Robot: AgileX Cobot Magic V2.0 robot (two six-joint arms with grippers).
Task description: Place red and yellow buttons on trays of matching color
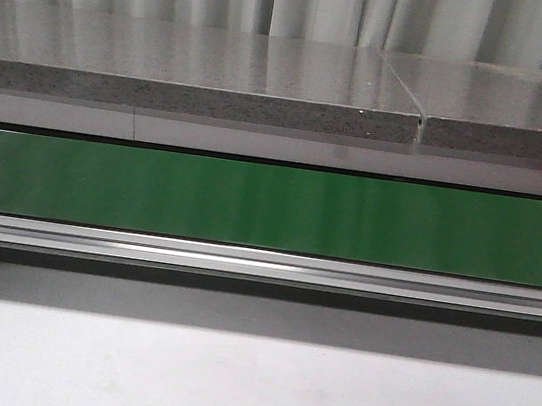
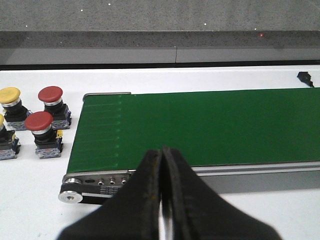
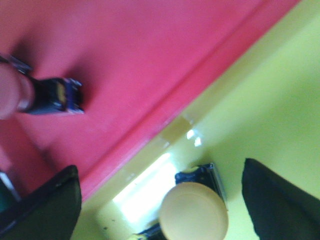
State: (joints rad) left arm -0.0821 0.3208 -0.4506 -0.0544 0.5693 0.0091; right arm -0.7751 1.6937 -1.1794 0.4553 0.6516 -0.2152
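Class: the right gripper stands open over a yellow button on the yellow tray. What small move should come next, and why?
Probably lift the right gripper straight up. Its fingers are spread apart, and the yellow button stands between them on the yellow tray, so it looks delivered.

We see two red buttons (image 2: pixel 50 94) (image 2: pixel 39 121) and two yellow buttons (image 2: pixel 10 95) (image 2: pixel 1 121) upright on black bases at 9 o'clock of the green belt. One yellow button (image 3: pixel 194 211) stands on the yellow tray (image 3: pixel 260 100); one red button (image 3: pixel 12 92) stands on the adjoining red tray (image 3: pixel 130 55).
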